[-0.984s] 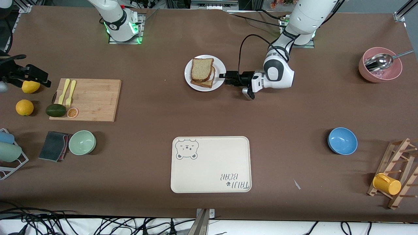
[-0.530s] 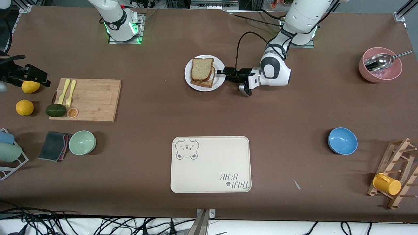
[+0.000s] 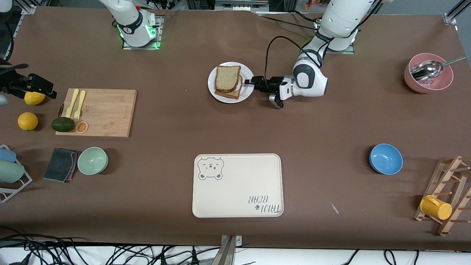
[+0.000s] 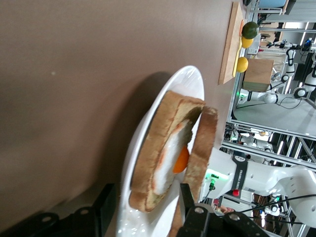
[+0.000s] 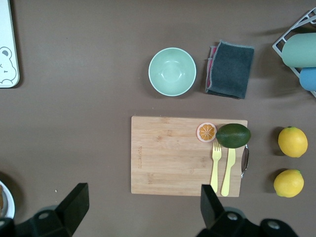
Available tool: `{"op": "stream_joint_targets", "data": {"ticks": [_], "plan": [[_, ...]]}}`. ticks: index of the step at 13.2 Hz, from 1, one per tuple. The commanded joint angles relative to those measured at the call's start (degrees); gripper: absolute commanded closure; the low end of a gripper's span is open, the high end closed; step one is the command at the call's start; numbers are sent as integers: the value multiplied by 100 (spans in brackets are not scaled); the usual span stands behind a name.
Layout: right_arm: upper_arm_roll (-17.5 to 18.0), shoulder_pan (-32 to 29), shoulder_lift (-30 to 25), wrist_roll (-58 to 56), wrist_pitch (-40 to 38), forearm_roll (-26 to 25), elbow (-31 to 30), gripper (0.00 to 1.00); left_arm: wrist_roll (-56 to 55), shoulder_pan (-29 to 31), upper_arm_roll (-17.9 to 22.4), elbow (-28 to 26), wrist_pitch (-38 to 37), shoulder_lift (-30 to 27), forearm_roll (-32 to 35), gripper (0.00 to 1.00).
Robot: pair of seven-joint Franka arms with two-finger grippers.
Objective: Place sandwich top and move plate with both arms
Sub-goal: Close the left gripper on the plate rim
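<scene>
1. Brown surface (image 3: pixel 331 121), wide and matte, edged by metal framing; cables hang along the edge nearest the front camera.
2. Plate (image 3: pixel 213 79) sits between the two arm bases, farther from the front camera than the bear tray (image 3: pixel 237 185).
3. Sandwich top (image 3: pixel 227 78) lies on the egg slice (image 4: pixel 165 163) on the plate, slightly offset; yolk shows between them in the left wrist view.
4. Left gripper (image 3: pixel 250 81) is low at the plate rim on the left arm's side, jaws spread wide on either side of the rim, holding nothing.
5. Right gripper (image 5: pixel 140 200) waits high over the cutting board (image 5: pixel 170 155) end of the surface, jaws wide apart, empty.
6. Green bowl (image 3: pixel 92 161), grey cloth (image 3: pixel 60 164), lemons (image 3: pixel 28 121) near the board; blue bowl (image 3: pixel 385 158), pink bowl (image 3: pixel 428 77), wooden rack (image 3: pixel 447 195) toward the left arm's end.
</scene>
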Motion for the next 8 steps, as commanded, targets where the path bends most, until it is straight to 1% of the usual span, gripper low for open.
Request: {"op": "stream_joint_targets", "data": {"ticks": [1,2,5,7,8], "plan": [[40,-60,19,36,-112,-18,106,0,399,-54,-2,-41,55,153,-205,41],[40,-60,19,36,-112,-18,106,0,399,-45,-2,-41,55,153,-205,42],[40,-60,19,36,-112,-18,106,0,399,-54,-2,-41,55,144,-205,52],[40,-60,19,36,-112,-18,106,0,399,-54,-2,-41,55,144,-205,53],[40,-60,19,36,-112,-18,106,0,399,-71,-2,-41,55,144,-205,57]]}}
